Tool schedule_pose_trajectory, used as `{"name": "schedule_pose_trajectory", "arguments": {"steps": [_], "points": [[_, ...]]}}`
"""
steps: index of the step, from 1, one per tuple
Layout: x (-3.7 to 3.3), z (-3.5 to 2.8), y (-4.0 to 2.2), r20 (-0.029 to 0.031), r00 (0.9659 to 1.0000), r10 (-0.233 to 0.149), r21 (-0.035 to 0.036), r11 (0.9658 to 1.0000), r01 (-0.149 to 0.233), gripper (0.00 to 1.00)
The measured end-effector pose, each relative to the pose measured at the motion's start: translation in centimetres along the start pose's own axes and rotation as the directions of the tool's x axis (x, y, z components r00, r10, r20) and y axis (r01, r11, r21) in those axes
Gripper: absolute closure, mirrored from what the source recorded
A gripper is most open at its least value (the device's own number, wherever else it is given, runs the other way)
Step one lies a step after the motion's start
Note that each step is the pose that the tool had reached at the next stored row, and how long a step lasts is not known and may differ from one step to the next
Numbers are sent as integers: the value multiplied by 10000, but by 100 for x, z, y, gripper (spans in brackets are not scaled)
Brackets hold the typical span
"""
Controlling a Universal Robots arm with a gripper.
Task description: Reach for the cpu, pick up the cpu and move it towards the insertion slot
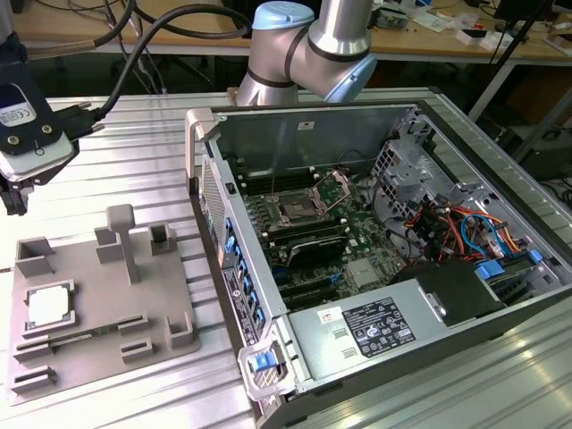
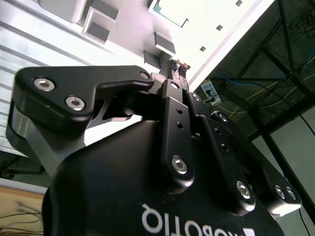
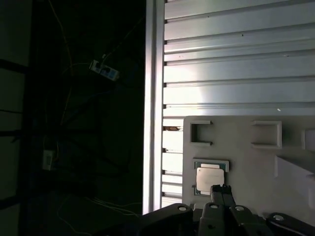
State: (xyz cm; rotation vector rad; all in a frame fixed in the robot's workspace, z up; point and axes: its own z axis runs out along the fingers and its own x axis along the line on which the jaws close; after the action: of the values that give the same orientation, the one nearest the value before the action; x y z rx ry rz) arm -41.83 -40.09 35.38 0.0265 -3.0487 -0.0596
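Note:
The cpu is a small silvery square lying flat in a recess near the exterior view's left edge of the gray fixture plate. In the first wrist view the cpu lies just beyond my gripper, whose two fingers are pressed together with nothing between them. The second wrist view shows the same shut fingertips pointing at the plate. My wrist head hangs well above the plate at the exterior view's left. The insertion slot sits on the motherboard inside the open computer case.
The open computer case lies on the ribbed aluminium table, at the exterior view's right of the plate. Upright posts rise from the plate. The power supply fills the case's near end. The table edge runs close to the plate.

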Motion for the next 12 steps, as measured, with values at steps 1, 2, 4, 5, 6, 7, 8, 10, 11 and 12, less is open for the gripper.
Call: {"name": "schedule_pose_trajectory", "arguments": {"steps": [1,2,4,5,6,7,8,10,11,12], "points": [[24,1,1,1,10000,0,1,10000,0,89],[36,3,1,3,10000,0,0,10000,0,89],[43,4,0,5,10000,-2,0,10000,2,89],[44,4,0,5,10000,-2,0,10000,2,89],[45,4,1,5,10000,-1,0,10000,1,89],[48,4,1,4,10000,-1,0,10000,1,89],[51,5,1,5,10000,0,0,10000,0,89],[51,5,1,5,10000,0,0,10000,0,89],[51,5,1,5,10000,0,0,10000,0,89],[52,4,1,5,10000,0,1,10000,0,89]]}}
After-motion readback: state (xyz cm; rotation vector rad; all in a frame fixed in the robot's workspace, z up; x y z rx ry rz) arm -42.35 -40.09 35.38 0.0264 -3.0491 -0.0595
